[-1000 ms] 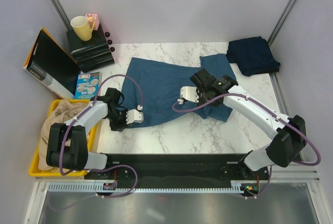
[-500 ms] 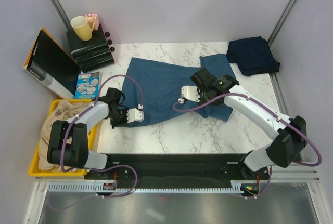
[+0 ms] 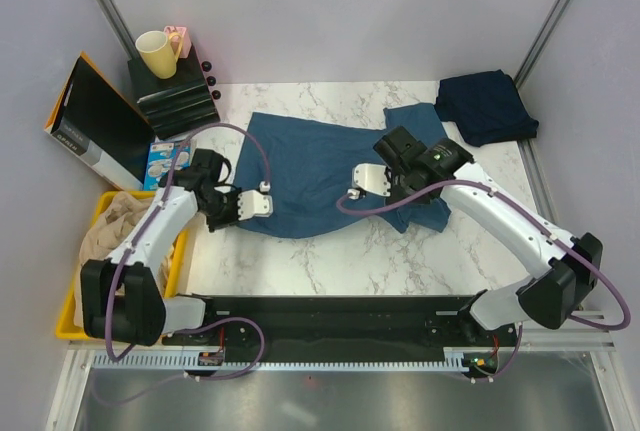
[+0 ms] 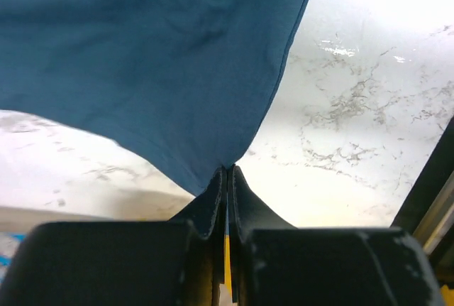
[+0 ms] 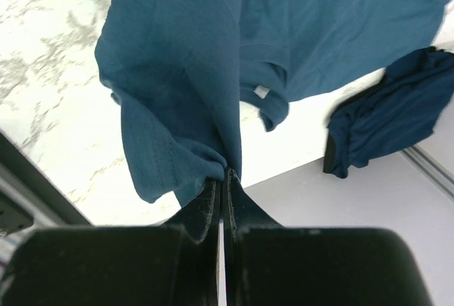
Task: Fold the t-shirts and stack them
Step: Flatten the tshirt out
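The steel-blue t-shirt [image 3: 315, 161] lies spread on the marble table, its right side bunched and lifted. My left gripper [image 3: 238, 213] is shut on the shirt's near-left corner. In the left wrist view the jaws [image 4: 228, 170] pinch that corner and the cloth [image 4: 142, 57] stretches away from them. My right gripper [image 3: 400, 186] is shut on a gathered fold at the shirt's right side. The right wrist view shows the cloth [image 5: 177, 72] hanging from the closed fingertips [image 5: 225, 172]. The navy t-shirt [image 3: 485, 106] lies folded at the back right corner, and also shows in the right wrist view [image 5: 390, 114].
A yellow bin [image 3: 70, 316] with beige cloth [image 3: 120, 226] stands at the left edge. Behind it are a black box [image 3: 95, 121], a small booklet [image 3: 168, 163] and a black stand [image 3: 175, 96] carrying a yellow mug [image 3: 157, 53]. Grey walls enclose the table.
My left gripper closed on the shirt's near-left corner, then lifted it a little. The right arm shifted a little to the right with its fold.
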Robot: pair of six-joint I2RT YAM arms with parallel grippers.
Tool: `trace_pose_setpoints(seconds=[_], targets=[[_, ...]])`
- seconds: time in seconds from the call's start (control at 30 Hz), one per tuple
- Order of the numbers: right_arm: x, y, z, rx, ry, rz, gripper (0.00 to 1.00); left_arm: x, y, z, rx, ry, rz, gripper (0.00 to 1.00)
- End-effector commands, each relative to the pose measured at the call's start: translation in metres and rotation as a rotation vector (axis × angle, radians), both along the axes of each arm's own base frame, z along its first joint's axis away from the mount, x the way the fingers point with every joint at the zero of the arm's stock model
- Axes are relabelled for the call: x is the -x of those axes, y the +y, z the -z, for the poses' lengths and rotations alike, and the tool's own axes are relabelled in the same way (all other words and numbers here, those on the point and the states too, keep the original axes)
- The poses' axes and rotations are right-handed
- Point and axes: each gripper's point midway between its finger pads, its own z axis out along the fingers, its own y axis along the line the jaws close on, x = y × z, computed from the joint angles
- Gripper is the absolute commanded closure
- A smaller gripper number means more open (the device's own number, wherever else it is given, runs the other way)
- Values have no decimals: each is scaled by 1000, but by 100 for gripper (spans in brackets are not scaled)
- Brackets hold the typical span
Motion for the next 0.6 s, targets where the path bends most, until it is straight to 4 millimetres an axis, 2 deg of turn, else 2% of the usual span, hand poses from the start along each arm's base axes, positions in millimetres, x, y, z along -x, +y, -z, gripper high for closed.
trace_pose_setpoints(seconds=[0.0, 0.13, 0.27, 0.33, 0.4, 0.47, 0.57], targets=[[29, -8, -7, -30, 88, 0, 100, 28, -6, -37, 41, 49, 99, 98], [51, -10, 0, -47, 180, -5, 100, 64, 5, -40, -9, 157, 171, 98], [79, -21, 10, -23, 282, -11, 100, 87, 20, -40, -81, 221, 211, 98], [86, -30, 9, -15, 259, -36, 100, 92, 23, -40, -92, 231, 226, 98], [91, -47, 15, 50, 244, -73, 100, 95, 26, -38, -106, 239, 234, 98], [96, -60, 25, 110, 253, -77, 100, 93, 28, -37, -119, 237, 233, 98], [101, -70, 29, 125, 227, -80, 100, 90, 28, -36, -120, 249, 226, 98]])
